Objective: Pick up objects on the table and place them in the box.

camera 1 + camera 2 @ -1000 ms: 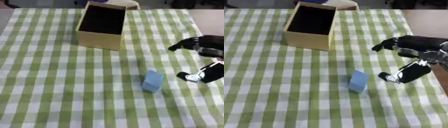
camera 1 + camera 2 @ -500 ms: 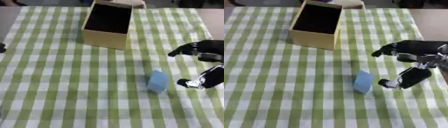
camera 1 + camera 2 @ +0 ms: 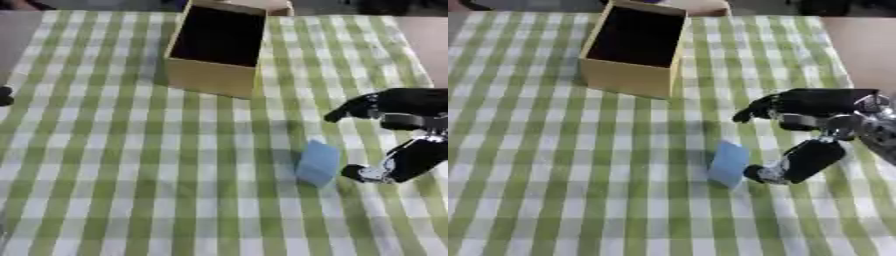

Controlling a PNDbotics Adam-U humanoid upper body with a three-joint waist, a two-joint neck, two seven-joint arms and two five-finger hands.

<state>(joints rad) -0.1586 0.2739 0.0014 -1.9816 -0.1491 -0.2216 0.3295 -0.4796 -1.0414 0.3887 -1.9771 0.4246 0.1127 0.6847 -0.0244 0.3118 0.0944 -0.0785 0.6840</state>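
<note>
The robot's right hand [image 3: 815, 127] comes in from the right edge of the table and hangs above the checked cloth, near the right side and a little toward the front. It is spread apart: the fingers [image 3: 754, 109] reach out to the left on the far side, and the thumb [image 3: 785, 164] points down and to the left on the near side, with a wide gap between them. Nothing is held in this hand. The tip of the thumb is just beside the right face of a light blue block [image 3: 730, 163], and I cannot tell if it really touches it. The blue block stands on the green and white checked tablecloth [image 3: 105, 165], slightly tilted, somewhat right of the middle of the table and closer to the front edge than to the back. An open cardboard box [image 3: 216, 48] with a dark inside is placed near the far edge of the table, around the middle of this edge, well apart from the block and the hand. At the left edge of the table, about halfway between front and back, a small dark shape [image 3: 5, 95] is visible; it may be a part of the left hand, but too little of it shows to say how it is held.
</note>
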